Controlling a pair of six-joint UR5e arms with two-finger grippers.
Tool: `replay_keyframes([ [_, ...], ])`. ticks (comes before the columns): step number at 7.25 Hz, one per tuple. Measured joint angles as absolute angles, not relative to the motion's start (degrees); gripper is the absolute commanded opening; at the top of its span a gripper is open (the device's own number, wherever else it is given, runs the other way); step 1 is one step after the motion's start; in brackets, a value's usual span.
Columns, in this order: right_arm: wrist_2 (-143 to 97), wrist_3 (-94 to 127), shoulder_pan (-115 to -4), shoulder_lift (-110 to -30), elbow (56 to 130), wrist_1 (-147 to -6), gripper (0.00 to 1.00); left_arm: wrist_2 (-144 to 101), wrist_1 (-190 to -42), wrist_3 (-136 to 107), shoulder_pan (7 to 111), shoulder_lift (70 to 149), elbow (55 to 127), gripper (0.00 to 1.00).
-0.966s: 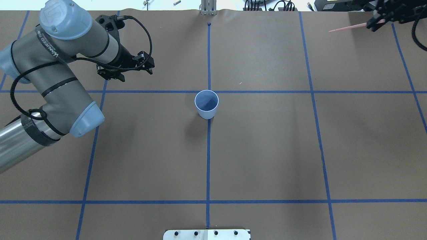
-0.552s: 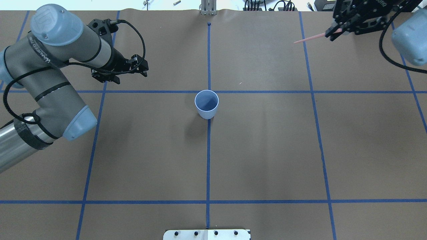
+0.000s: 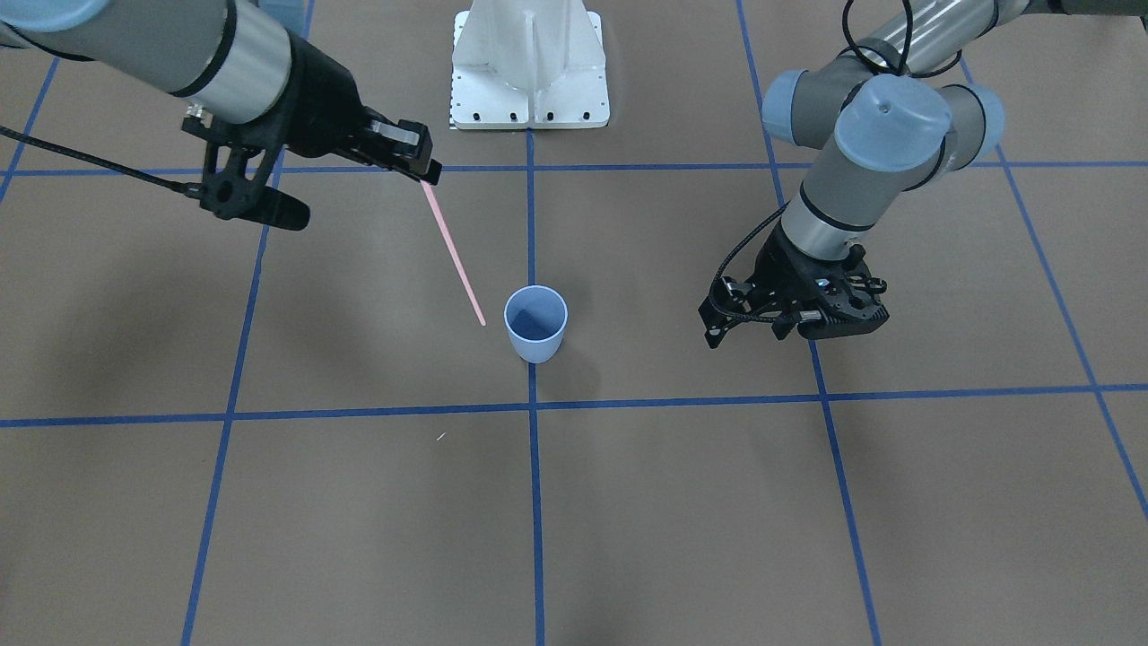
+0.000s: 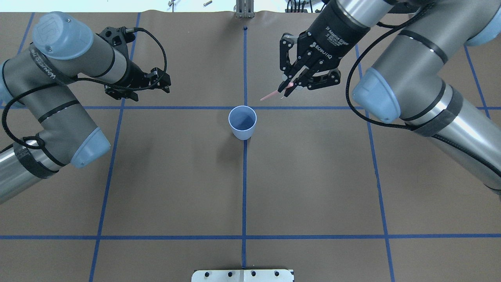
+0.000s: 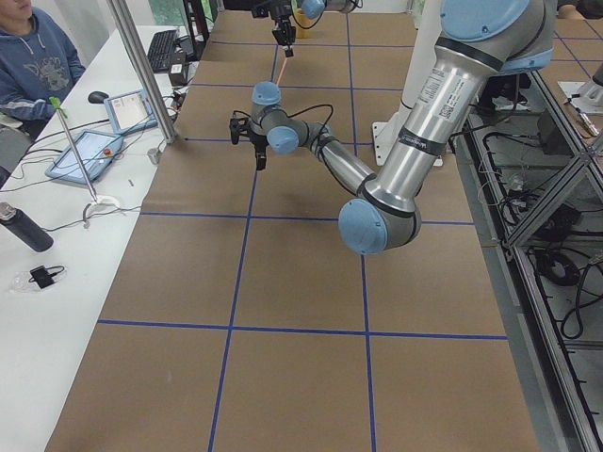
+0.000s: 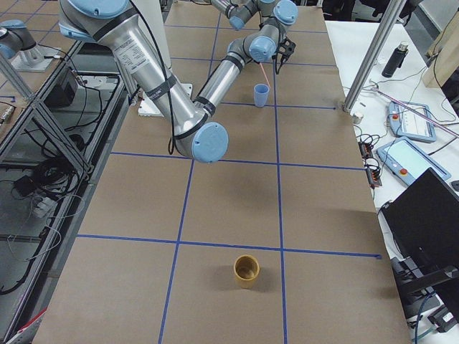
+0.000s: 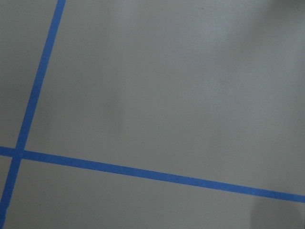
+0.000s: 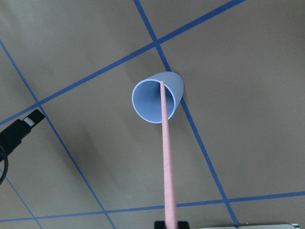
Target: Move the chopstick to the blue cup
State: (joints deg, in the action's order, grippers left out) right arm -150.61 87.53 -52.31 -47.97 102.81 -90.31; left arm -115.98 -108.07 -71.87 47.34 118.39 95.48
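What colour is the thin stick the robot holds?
The thin straight stick is pale pink; right wrist view.

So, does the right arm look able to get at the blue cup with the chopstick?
Probably yes: the right gripper holds the chopstick tilted toward the blue cup, tip near its open rim, and nothing stands between them.

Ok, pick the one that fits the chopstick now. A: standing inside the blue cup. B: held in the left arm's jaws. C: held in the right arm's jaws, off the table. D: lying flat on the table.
C: the right arm's jaws are shut on the upper end of the chopstick, its tip in the air near the blue cup.
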Motion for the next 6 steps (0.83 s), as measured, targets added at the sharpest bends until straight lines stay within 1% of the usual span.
replay_keyframes([
  [2, -148.60, 87.99, -49.82, -44.41, 99.52, -90.28, 0.00, -116.01, -108.10, -71.89, 47.20, 118.35, 95.32, 0.98],
  [6, -148.26, 88.13, -46.93, -43.70, 96.03, -90.24, 0.00, -116.00, -108.42, -71.89, 47.08, 118.31, 94.88, 0.98],
])
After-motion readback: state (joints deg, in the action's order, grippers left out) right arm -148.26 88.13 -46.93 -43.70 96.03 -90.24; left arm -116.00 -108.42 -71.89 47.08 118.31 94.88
